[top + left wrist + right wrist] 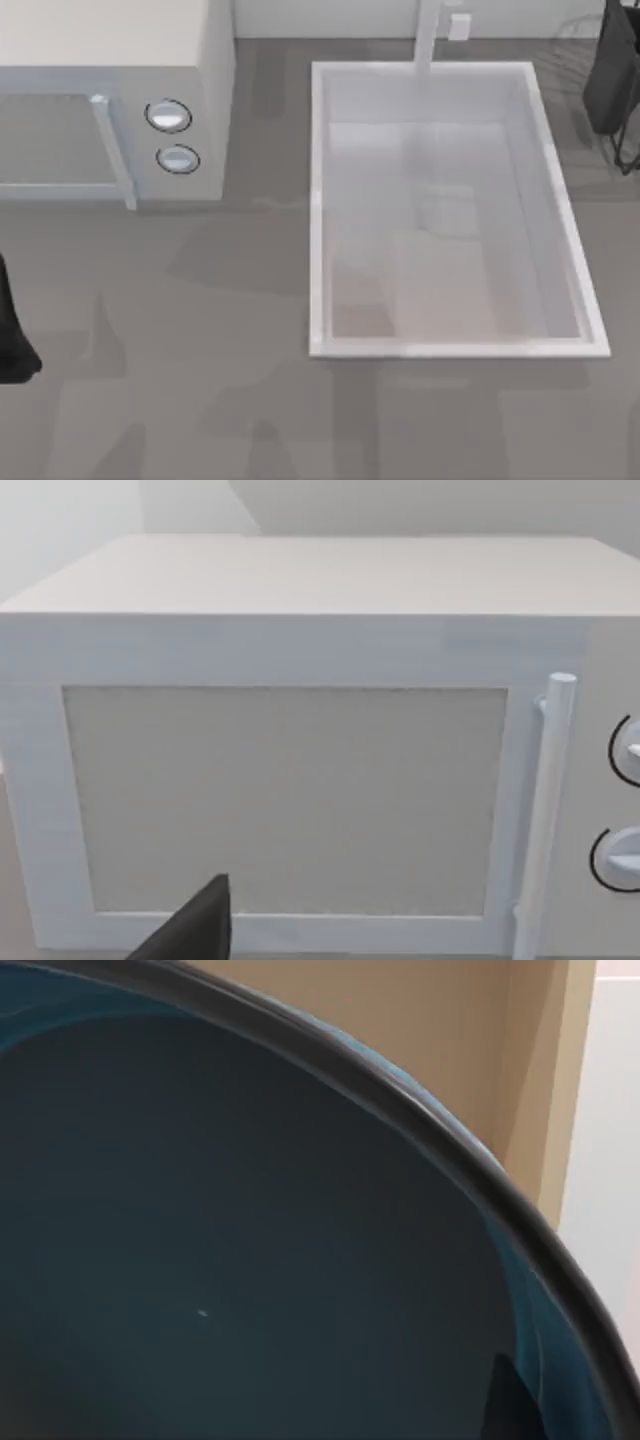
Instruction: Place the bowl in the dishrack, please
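Bowl crowds the right wrist view: a deep teal-blue inside, smooth and glossy, with a tiny bright speck on it, ringed by a thick dark rim that sweeps in a curve across the picture. Behind the rim stands a tan surface, with a pale wall beyond it. A small dark shape at the rim's inner edge may be a fingertip, but I cannot tell whether the right gripper's fingers pinch the rim or stand apart. From above, the right arm is not in view; the dark mass at the far right corner of the table, with thin dark wires, is part of the dishrack, which is only partly in view just right of the sink. The sink is a large white rectangular basin with a tap at its far edge. A white microwave stands at the far left, its door shut, with a handle and two round knobs. The left arm is parked at the table's left edge, facing the microwave door; a dark fingertip shows in its wrist view, but whether the left gripper's fingers are spread or together cannot be told.
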Tool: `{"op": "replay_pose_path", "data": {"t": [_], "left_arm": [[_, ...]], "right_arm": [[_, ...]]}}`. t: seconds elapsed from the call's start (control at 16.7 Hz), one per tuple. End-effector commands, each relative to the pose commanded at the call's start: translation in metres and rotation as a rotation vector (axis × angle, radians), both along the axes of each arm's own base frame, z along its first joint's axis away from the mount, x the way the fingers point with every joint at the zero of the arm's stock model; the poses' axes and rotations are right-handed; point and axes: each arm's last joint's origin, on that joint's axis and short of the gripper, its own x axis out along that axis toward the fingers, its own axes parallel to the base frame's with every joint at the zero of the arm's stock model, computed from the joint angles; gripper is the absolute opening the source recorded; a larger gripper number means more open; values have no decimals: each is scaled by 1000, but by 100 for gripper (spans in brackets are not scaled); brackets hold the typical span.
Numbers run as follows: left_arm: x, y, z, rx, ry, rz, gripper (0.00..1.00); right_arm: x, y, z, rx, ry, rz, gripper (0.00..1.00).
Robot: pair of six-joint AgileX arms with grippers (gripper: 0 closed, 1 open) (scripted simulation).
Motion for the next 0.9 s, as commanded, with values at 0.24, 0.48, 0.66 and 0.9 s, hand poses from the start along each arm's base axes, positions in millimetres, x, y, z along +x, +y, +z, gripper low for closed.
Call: {"op": "replay_pose_path", "data": {"t": [0.24,0.48,0.66,0.9], "left_arm": [[0,0,0,0,0,0,100],[0,0,0,0,0,0,100],[0,0,0,0,0,0,100],[0,0,0,0,0,0,100]], "right_arm": [[66,-4,-63,-7,-16,-1,0],[106,13,-127,-7,-21,-3,0],[117,25,-154,-3,-7,-3,0],[118,27,-157,-3,-6,-4,0]]}}
